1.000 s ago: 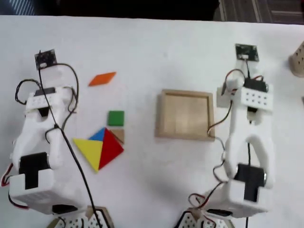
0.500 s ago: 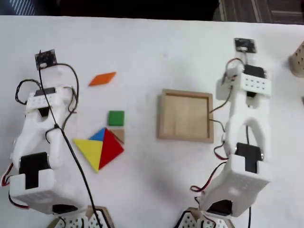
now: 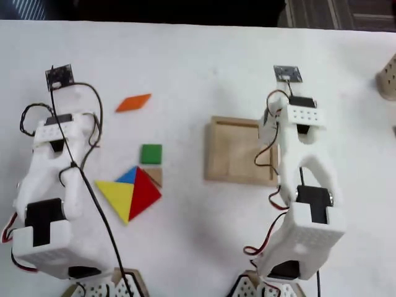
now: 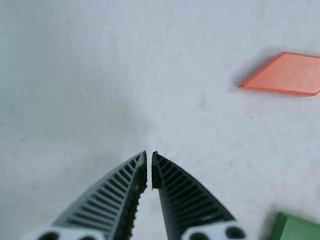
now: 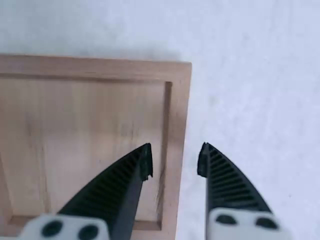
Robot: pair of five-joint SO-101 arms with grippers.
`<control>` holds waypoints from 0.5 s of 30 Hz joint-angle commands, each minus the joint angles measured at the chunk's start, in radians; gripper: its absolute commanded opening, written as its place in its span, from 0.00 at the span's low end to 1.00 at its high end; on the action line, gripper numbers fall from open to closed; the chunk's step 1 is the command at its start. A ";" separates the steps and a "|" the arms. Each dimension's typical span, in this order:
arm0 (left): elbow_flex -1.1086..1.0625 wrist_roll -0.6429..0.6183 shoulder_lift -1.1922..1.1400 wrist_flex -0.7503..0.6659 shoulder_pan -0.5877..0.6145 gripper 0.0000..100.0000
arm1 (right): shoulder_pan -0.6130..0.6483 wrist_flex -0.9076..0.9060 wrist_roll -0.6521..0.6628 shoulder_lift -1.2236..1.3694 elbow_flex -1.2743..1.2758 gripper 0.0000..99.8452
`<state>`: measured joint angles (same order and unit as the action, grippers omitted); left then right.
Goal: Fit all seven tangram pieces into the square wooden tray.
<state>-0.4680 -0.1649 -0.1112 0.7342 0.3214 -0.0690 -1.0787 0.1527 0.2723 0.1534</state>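
The square wooden tray lies empty at the table's middle. My right gripper is open, its jaws straddling the tray's rim midway along the right side, one over the floor and one outside. Far to the tray's left lie the orange parallelogram and the green square. Below those sit the yellow triangle, red triangle, small blue triangle and a tan piece, packed together. My left gripper is shut over bare table, apart from the orange parallelogram and green square.
The right arm covers the tray's right side in the high view. The left arm stands left of the pieces. A brownish object sits at the far right edge. Bare white table lies between the pieces and the tray.
The right arm has swung left, from beside the tray to over its right edge. The left arm and the pieces have not moved.
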 commanded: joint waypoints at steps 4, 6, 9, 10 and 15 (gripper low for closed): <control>0.006 -0.009 0.058 -0.023 0.012 0.05 | -0.018 0.099 0.089 0.025 0.060 0.15; 0.006 -0.009 0.058 -0.021 0.012 0.05 | -0.021 0.099 0.101 0.035 0.060 0.15; 0.006 -0.009 0.058 -0.020 0.012 0.05 | -0.031 0.099 0.103 0.035 0.060 0.14; 0.006 -0.009 0.058 -0.020 0.012 0.05 | -0.031 0.099 0.103 0.035 0.060 0.11; 0.006 -0.009 0.058 -0.021 0.012 0.05 | -0.096 0.090 0.098 0.035 0.032 0.03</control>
<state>-0.4680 -0.1649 -0.1112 0.7342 0.3214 -0.1166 -0.9927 0.2386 0.3168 0.2179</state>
